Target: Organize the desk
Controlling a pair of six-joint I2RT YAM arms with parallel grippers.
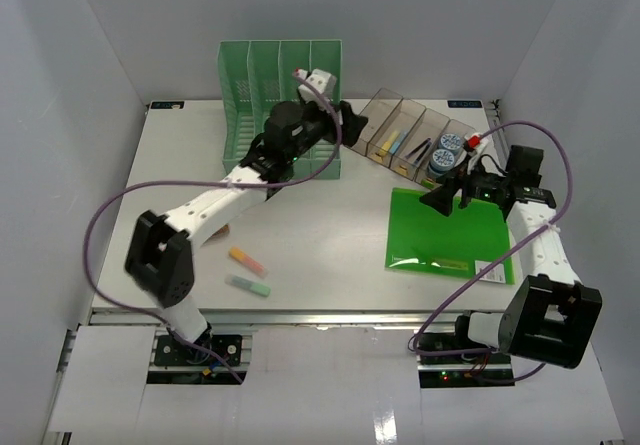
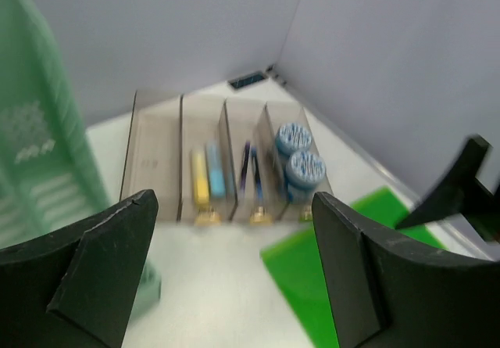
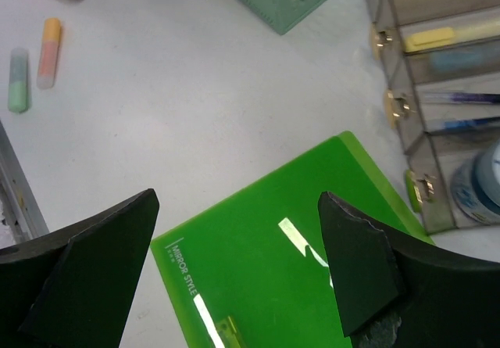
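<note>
The white desk (image 1: 320, 235) holds a green folder (image 1: 440, 235) lying flat at the right. My left gripper (image 1: 352, 123) is open and empty, raised beside the right end of the green file rack (image 1: 270, 85). In the left wrist view its jaws (image 2: 234, 270) stand wide apart and face the clear drawer organiser (image 2: 211, 160). My right gripper (image 1: 448, 193) is open and empty above the folder's far edge. In the right wrist view it (image 3: 238, 262) hangs over the folder (image 3: 289, 285).
The organiser (image 1: 415, 135) holds yellow and blue sticks, pens and two blue tape rolls (image 1: 447, 145). An orange-yellow marker (image 1: 247, 260) and a green marker (image 1: 248, 285) lie front left. A small pink item (image 1: 220, 232) lies under the left arm.
</note>
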